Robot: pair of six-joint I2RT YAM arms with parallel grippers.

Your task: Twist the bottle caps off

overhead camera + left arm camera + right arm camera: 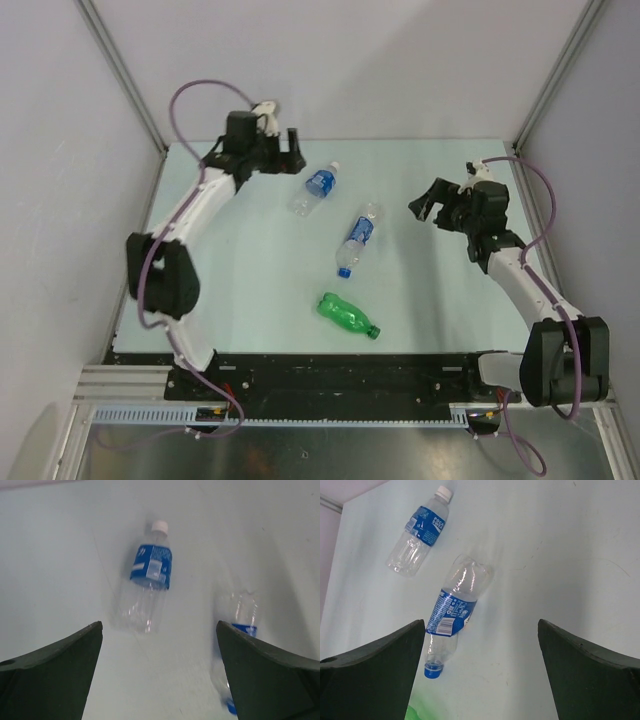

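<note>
Spread wide and empty, both jaws hang over the worktop (250,290), where green bottle (345,313), blue-cap bottle (454,611) and white-cap bottle (150,575) lie apart: probably light, slick, crushable, so grip the stiffer shoulder, twist caps (433,670).

The white-capped bottle (316,186) and blue-capped bottle (358,238) were thin, clear, glossy plastic with slick printed labels. The green bottle (345,314) was shiny translucent plastic. The table (240,275) looked smooth and matt, and the left fingers (55,675) were matt dark plastic.
</note>
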